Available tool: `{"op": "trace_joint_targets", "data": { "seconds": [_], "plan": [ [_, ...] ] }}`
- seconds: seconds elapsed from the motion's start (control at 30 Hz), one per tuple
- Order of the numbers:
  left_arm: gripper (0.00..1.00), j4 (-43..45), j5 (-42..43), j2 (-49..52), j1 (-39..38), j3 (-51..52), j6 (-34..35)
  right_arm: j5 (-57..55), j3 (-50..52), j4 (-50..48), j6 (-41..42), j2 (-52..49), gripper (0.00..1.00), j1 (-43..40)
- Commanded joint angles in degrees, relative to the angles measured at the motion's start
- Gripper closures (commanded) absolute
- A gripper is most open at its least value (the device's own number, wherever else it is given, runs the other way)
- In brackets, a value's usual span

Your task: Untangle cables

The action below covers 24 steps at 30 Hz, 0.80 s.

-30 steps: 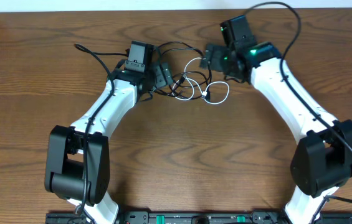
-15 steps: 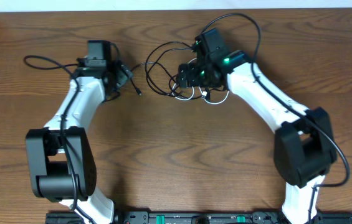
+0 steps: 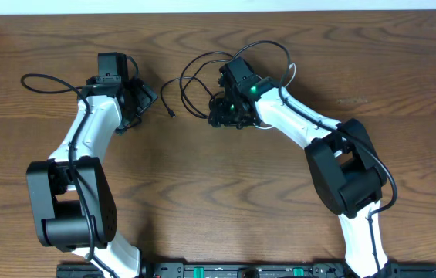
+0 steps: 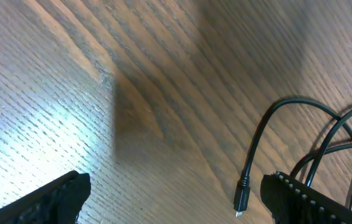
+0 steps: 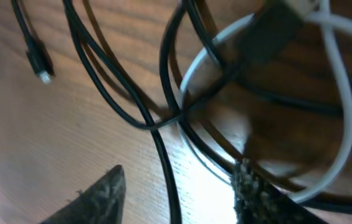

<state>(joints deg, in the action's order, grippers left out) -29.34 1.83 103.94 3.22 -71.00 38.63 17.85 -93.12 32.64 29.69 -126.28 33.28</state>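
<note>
Since these cords are thin, light and limp, the tangle (image 5: 182,111) will not lift as one piece. A pull on one strand drags its neighbours and may cinch a crossing tighter. It lies on the wooden surface (image 3: 202,201) toward the far middle, directly under the right jaws. In the right wrist view, black cords (image 5: 165,165) cross inside a loop of the white cord (image 5: 348,115).

One black cord's plug end (image 3: 172,115) lies free on the wood between the two arms. The right jaws stand part-way apart with a black strand running between them, and nothing looks pinched. The left jaws are spread wide and empty, well apart from the knot, with that loose plug just beside one finger.

The sheaths look smooth, so a pinch in mid-span may slip. The better hold, I judge, is close behind a plug — stiffer there — so that end can be fed back through the loops. The small connectors look delicate and want a gentle squeeze. No container is in view — the cords lie bare on the wood.
</note>
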Motion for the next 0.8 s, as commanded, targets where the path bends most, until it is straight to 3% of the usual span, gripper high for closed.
{"op": "trace_joint_targets", "data": {
  "seconds": [0.0, 0.23, 0.53, 0.77],
  "plan": [
    [0.07, -0.15, 0.35, -0.46, 0.09, -0.57, 0.26, -2.4, 0.09, -1.25, 0.17, 0.09, 0.53, -0.13],
    [0.07, -0.17, 0.35, -0.46, 0.09, -0.57, 0.24, -2.84, 0.09, -2.78, 0.04, 0.09, 0.68, -0.28],
    [0.07, -0.15, 0.35, -0.46, 0.09, -0.57, 0.26, 5.99, 0.0, -2.4, 0.76, 0.15, 0.66, -0.98],
    [0.07, -0.17, 0.35, -0.46, 0.09, -0.57, 0.26, 3.13, 0.0, -0.28, 0.92, 0.15, 0.74, -1.07]
  ]
}}
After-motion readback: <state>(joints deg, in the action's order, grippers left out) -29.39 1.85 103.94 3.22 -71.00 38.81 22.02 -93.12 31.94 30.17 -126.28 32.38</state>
